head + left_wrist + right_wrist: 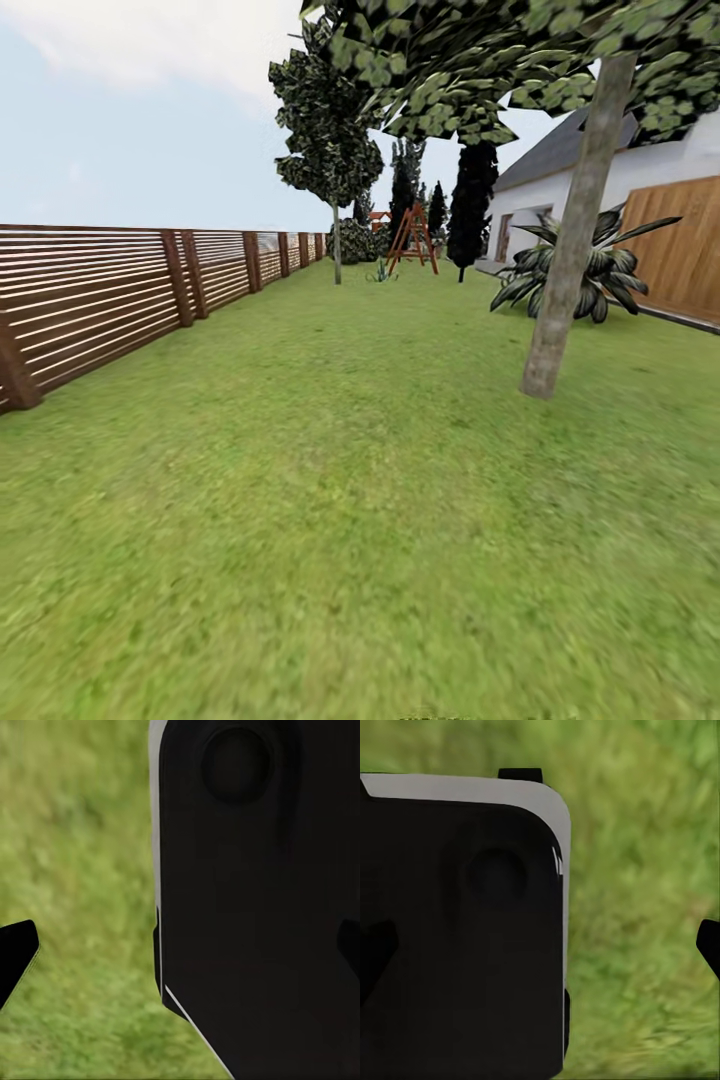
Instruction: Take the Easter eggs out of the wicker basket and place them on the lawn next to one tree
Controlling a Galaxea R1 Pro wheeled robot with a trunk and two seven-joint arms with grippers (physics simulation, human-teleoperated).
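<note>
Ahead of me the lawn point(330, 480) runs long and straight, mottled green, away toward a distant swing frame point(413, 238), with the slatted fence point(110, 300) down its left edge. Right of centre stands the tree point(577, 230): pale grey-brown trunk, leaning slightly right as it rises, its speckled crown cut off at the top. A spiky plant point(575, 268) sits behind it, before the white house point(600, 190). At my wrists, grass blurs past dark robot body; my left gripper point(187, 952) and right gripper point(547, 945) show only black fingertip slivers at the edges, spread wide apart.
</note>
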